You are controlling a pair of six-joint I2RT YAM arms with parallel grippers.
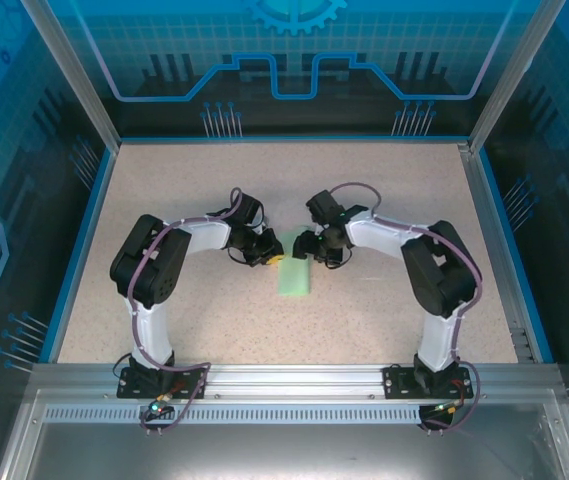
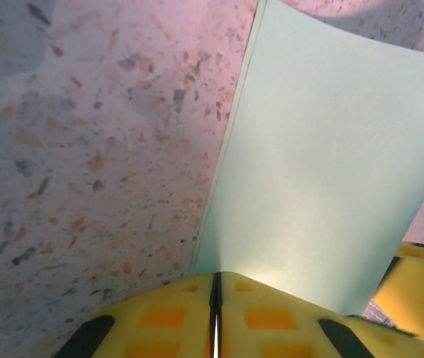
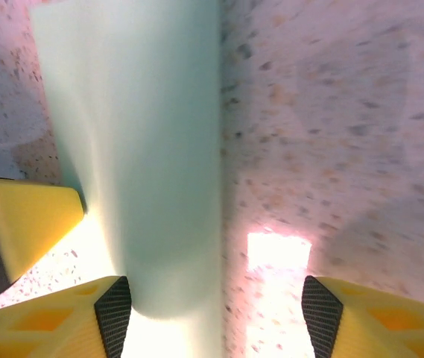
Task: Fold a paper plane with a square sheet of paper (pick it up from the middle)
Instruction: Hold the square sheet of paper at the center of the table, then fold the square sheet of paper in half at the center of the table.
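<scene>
The square sheet of paper (image 1: 295,278) lies at the table's middle as a pale green upright rectangle, folded double, with two layers showing along its edge (image 2: 323,164). My left gripper (image 1: 270,258) is partway down its left edge. Its yellow fingers (image 2: 215,298) are pressed together, over the sheet just inside that edge. My right gripper (image 1: 309,247) hovers over the sheet's right edge and is open. The paper (image 3: 144,149) lies under its left fingertip (image 3: 113,313), and the sheet's edge is under the wide gap (image 3: 215,298).
The speckled beige table (image 1: 214,330) is bordered by a blue rim and transparent walls. A metal rail (image 1: 294,380) with both arm bases runs along the near edge. The two grippers are close together, and the right one's yellow finger (image 2: 416,287) shows beside the left's.
</scene>
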